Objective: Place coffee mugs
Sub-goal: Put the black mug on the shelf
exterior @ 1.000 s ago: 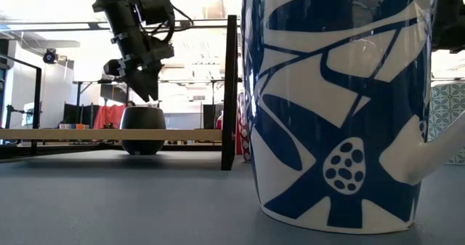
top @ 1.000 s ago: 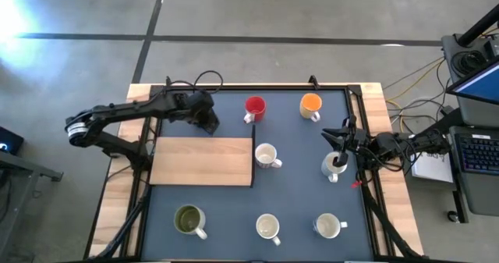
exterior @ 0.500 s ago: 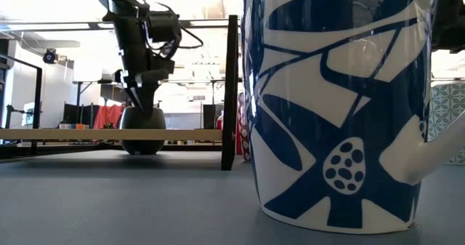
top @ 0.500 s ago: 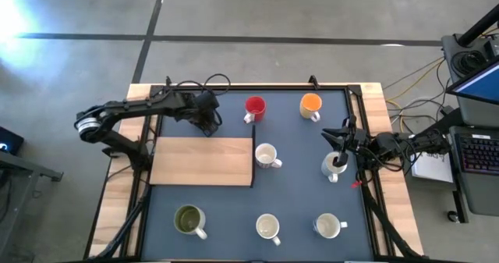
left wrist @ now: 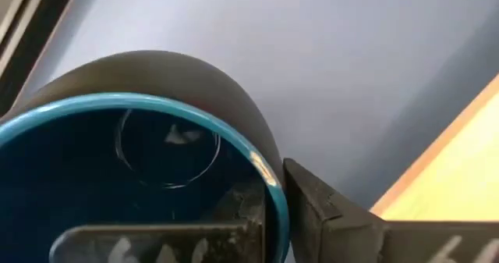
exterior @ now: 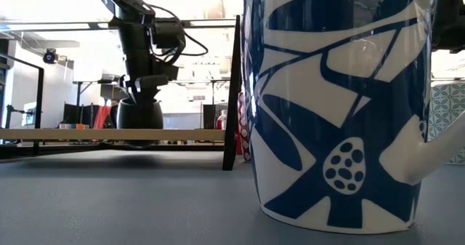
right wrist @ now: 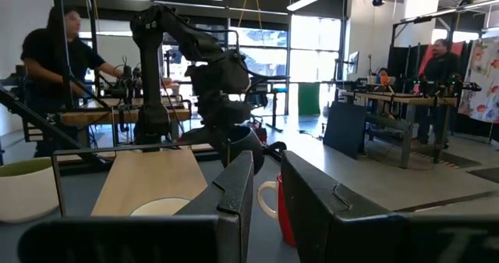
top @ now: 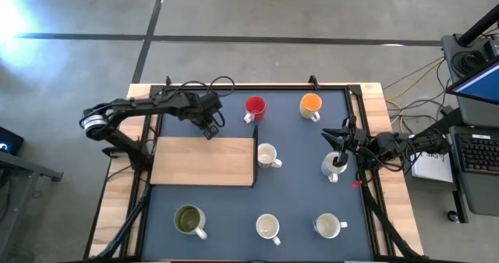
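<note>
The dark blue mug [left wrist: 156, 83] hangs by its rim from my left gripper [top: 209, 126], which is shut on it at the table's far left, just beyond the wooden board [top: 204, 161]. In the low view this mug [exterior: 139, 114] shows behind the board's edge. A red mug [top: 255, 107], an orange mug [top: 311, 104], a white mug [top: 267, 155], an olive green mug [top: 188, 219] and two more white mugs [top: 268, 228] [top: 327, 225] stand upright on the blue mat. My right gripper [right wrist: 265, 208] waits at the right edge, slightly open, above another mug [top: 334, 166]. My left gripper pinches the dark blue mug's wall at the rim [left wrist: 261, 165], one finger [left wrist: 156, 236] inside the mug and one finger [left wrist: 327, 208] outside. The fingers come steeply from above. The mug stays upright, and its base looks slightly off the mat.
A black upright [exterior: 231, 92] stands at the board's right edge. A white mug with a blue pattern [exterior: 341, 107] fills the low view close to the camera. Open mat lies between the mugs. People stand at benches [right wrist: 54, 68] beyond the table.
My left gripper has come down a little toward the near edge onto the dark blue mug, rolled its wrist and taken hold of the rim. The mug now sits higher in the low view than before.
</note>
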Motion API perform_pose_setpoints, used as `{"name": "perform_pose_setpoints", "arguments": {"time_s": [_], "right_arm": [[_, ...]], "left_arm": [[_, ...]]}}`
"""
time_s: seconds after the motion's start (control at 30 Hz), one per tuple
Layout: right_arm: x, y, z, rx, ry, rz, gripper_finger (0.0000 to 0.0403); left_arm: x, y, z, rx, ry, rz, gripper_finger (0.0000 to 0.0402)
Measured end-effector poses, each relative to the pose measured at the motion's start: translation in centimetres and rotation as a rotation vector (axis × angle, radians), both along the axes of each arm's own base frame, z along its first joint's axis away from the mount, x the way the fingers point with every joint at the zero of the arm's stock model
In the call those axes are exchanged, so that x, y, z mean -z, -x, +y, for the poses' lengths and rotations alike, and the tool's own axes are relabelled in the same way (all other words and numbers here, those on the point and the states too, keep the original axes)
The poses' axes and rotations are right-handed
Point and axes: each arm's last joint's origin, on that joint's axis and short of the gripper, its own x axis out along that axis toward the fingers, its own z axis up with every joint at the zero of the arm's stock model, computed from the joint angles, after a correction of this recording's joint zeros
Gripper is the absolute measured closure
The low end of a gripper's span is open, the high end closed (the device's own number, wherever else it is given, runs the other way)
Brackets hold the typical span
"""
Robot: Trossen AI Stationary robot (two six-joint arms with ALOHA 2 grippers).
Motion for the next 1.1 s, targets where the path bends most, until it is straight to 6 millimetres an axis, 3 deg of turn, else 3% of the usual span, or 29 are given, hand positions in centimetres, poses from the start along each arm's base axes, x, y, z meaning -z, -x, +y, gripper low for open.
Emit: {"name": "perform_pose_setpoints", "arguments": {"time_s": [0.37,0.47,0.73,1.1], "right_arm": [[0.0,0.0,0.0,0.0,0.0,0.0,0.0344],[0.0,0.0,0.0,0.0,0.0,0.0,0.0344],[0.0,0.0,0.0,0.0,0.0,0.0,0.0344],[0.0,0.0,0.0,0.0,0.0,0.0,0.0344]], "left_arm": [[-2.1,1.9,-1.3,0.008,0.101,-0.036,0.0393],[-3.1,2.5,-2.0,0.071,0.092,-0.054,0.0393],[-5.2,4.8,-4.9,0.197,0.272,-0.097,0.0393],[-6.2,7.0,-7.9,0.422,0.294,0.021,0.0393]]}}
